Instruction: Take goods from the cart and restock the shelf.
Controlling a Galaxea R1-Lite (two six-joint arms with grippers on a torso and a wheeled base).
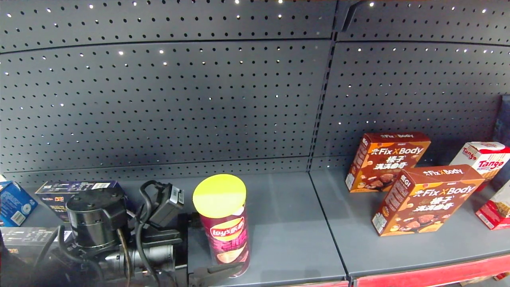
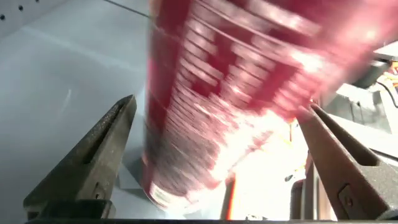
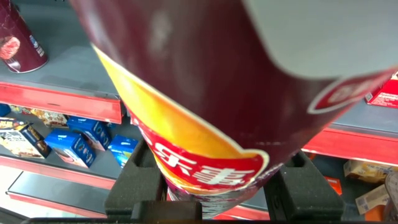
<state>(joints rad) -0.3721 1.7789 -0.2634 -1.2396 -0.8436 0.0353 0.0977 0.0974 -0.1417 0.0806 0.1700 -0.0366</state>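
The chip can [image 1: 225, 223] is a tall maroon tube with a flat yellow lid and a red-and-yellow emblem on its side. It stands upright near the front edge of the grey shelf [image 1: 287, 231], long axis vertical and lid up.

The left gripper [image 2: 222, 104] is spread wide and straddles the can low down. In the left wrist view a gap of shelf shows between one finger [image 2: 93, 162] and the can wall. The head view shows the can well apart from two brown boxes [image 1: 388, 161] on the next shelf bay.

The right wrist view shows a second chip can [image 3: 205, 112], dark maroon with the same emblem. The right gripper [image 3: 214, 186] is closed on it between black pads. It is tilted, its long axis leaning across that view. Beyond it are red-edged shelf boards, and blue boxes [image 3: 71, 146] sit on a lower shelf.
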